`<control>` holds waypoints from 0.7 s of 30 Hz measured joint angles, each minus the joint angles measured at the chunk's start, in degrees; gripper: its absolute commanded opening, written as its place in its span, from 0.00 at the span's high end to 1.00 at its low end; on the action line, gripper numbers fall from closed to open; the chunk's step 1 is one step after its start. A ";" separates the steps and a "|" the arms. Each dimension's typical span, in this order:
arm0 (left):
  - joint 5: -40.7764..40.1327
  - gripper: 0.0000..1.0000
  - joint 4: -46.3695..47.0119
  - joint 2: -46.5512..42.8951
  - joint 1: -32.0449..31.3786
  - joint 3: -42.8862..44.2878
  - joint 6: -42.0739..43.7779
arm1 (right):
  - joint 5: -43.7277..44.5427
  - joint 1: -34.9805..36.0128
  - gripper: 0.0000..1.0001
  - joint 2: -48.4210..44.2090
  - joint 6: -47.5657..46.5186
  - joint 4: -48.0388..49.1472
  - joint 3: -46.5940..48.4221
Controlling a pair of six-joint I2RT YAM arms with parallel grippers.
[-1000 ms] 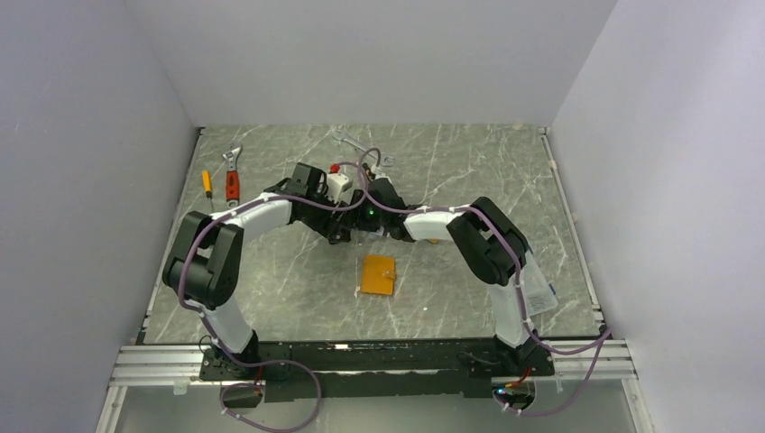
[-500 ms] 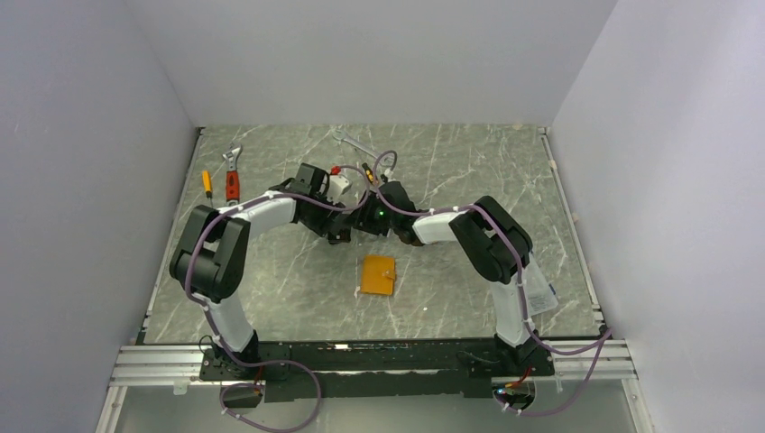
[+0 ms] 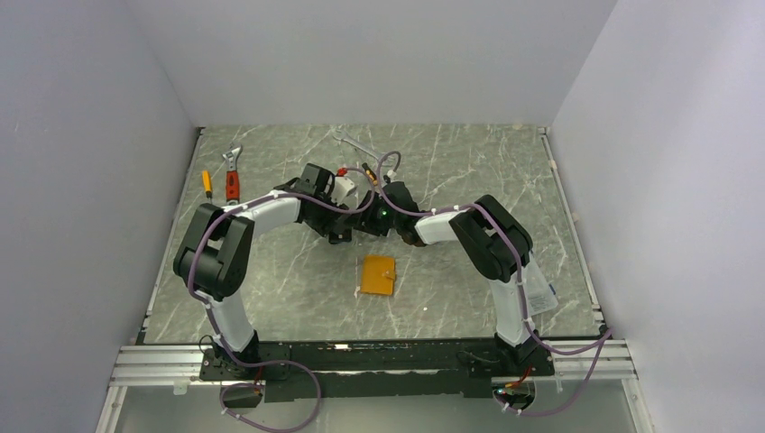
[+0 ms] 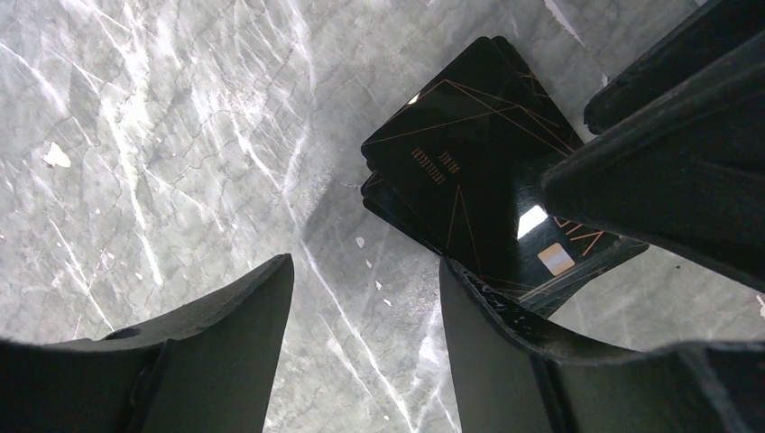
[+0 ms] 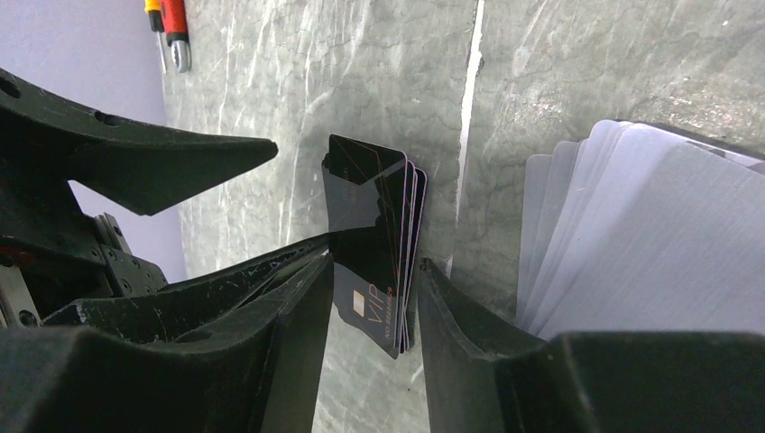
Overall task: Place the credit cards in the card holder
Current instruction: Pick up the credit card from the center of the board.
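Top: card holder (image 3: 377, 275) closed, flat on table (image 3: 469, 162), near side of the two wrists, apart from them.
Left wrist: left gripper (image 4: 365, 266) jaws wide apart, empty; stack of black credit cards (image 4: 460, 171) just beyond fingertips.
Right wrist: right gripper (image 5: 374, 271) open around that stack; pale cards (image 5: 631, 225) fanned alongside.

The stack of thin glossy black credit cards (image 5: 370, 207) carries fine copper-gold lines, gold lettering and a small gold chip. My right gripper (image 5: 374, 263) and left gripper (image 4: 365, 263) are matt black. The marbled stone tabletop (image 4: 180, 135) is grey-green with white veins. The flat rectangular leather-like card holder (image 3: 378, 275) is orange. A fan of plain plastic cards (image 5: 631, 234) is pale lilac-white.
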 measured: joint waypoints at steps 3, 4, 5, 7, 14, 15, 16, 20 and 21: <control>0.00 0.35 -0.31 -0.02 -0.07 0.07 0.17 | -0.44 -0.11 0.58 0.09 0.15 0.48 -0.22; 0.04 0.35 -0.35 -0.02 -0.07 0.07 0.20 | -0.59 -0.15 0.58 0.11 0.20 0.61 -0.31; 0.20 0.35 -0.44 -0.11 -0.07 0.09 0.20 | -0.63 -0.22 0.58 0.13 0.24 0.70 -0.33; 0.44 0.35 -0.72 -0.26 -0.07 0.15 0.20 | -0.96 -0.33 0.58 0.28 0.28 0.92 -0.33; 1.57 0.35 -1.18 -0.57 -0.07 1.64 0.42 | -1.40 -0.42 0.58 0.52 0.63 1.44 -0.33; 1.70 0.36 -1.14 -0.57 -0.07 1.66 0.42 | -1.42 -0.42 0.58 0.55 0.63 1.44 -0.33; 1.86 0.36 -1.14 -0.57 -0.07 1.66 0.44 | -1.44 -0.42 0.58 0.55 0.63 1.44 -0.33; 1.81 0.36 -1.09 -0.42 -0.35 1.68 0.94 | -1.49 -0.44 0.56 0.61 0.68 1.49 -0.33; 1.64 0.36 -0.98 -0.24 -0.55 1.70 1.25 | -1.51 -0.44 0.56 0.61 0.72 1.53 -0.31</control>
